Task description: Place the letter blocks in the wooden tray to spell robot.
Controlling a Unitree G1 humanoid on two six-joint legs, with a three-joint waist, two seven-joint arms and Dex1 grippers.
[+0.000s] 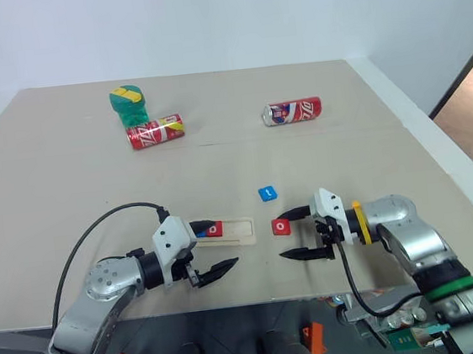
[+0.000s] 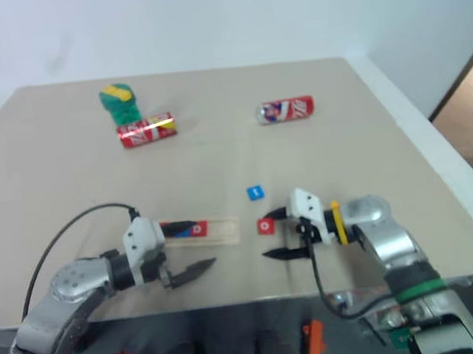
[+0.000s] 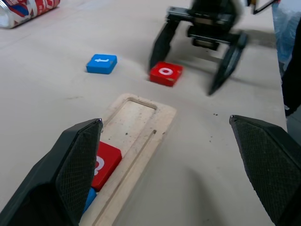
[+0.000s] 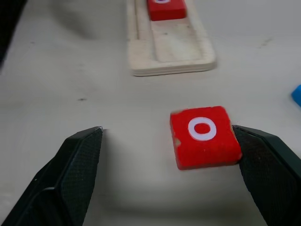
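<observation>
Right now the right gripper (image 4: 171,176) has its two black fingers spread wide and nothing clamped, and the right wrist view shows what the head camera cannot: one fingertip (image 4: 263,155) sits right against the edge of the loose red square tile with a white "o" (image 4: 203,136), the other finger well clear on the tile's far side, bare table between them. From the head camera that same gripper lies low over the beige table top (image 1: 68,186), pointing toward the robot's left, the red "o" tile just at its tips. Over on the left, the left gripper (image 3: 171,155) is also wide open and empty, its fingers straddling the near end of the pale light-wood narrow tray (image 3: 141,125). The left wrist view looks down into the slot: a red tile with a white letter (image 3: 106,165) sits inside with a blue tile (image 3: 88,200) tucked behind it, and the rest of the slot is bare wood. Beyond the tray's end lies a small blue square tile with a white letter (image 1: 267,193), apart from the red one, on open table. Farther back, two red soda cans lie on their sides, one (image 1: 155,131) beside a green and yellow object (image 1: 128,104), the other (image 1: 293,111) well to the right.
</observation>
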